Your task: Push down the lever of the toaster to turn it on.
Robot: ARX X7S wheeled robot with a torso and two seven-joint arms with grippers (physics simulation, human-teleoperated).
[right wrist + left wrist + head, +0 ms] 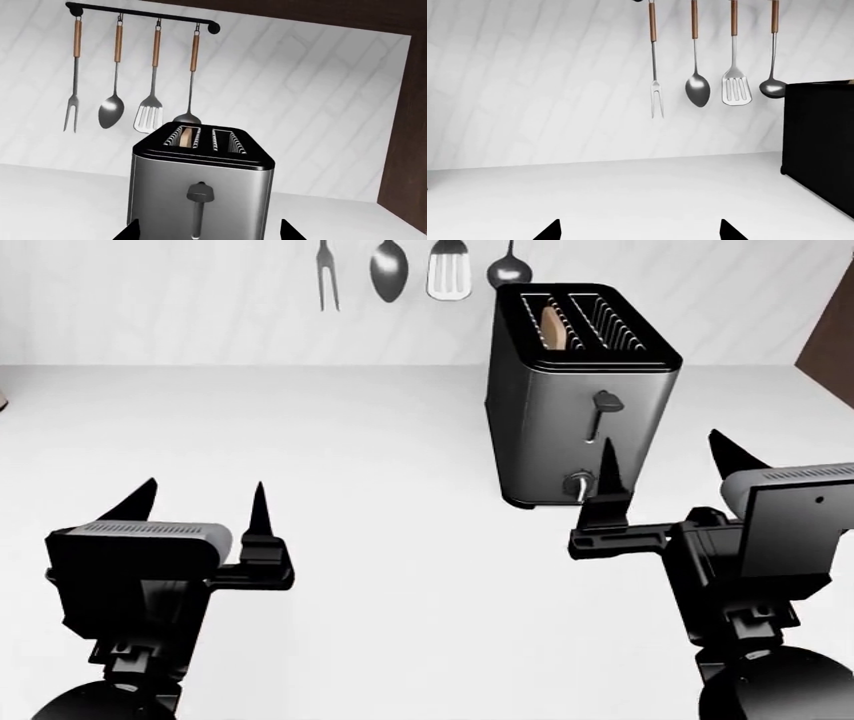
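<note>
Fingers of the right gripper point(661, 475) spread wide and empty before the toaster point(577, 400) near the bench's far edge; they risk straddling the lever point(199, 193).

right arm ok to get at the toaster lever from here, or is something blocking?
Probably yes. The right gripper is open, holds nothing and hangs just in front of the toaster. The lever sits at the top of its slot on the face toward the arm, and nothing stands between them.

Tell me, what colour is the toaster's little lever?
Dark grey; the lever shows best in the right wrist view.
</note>
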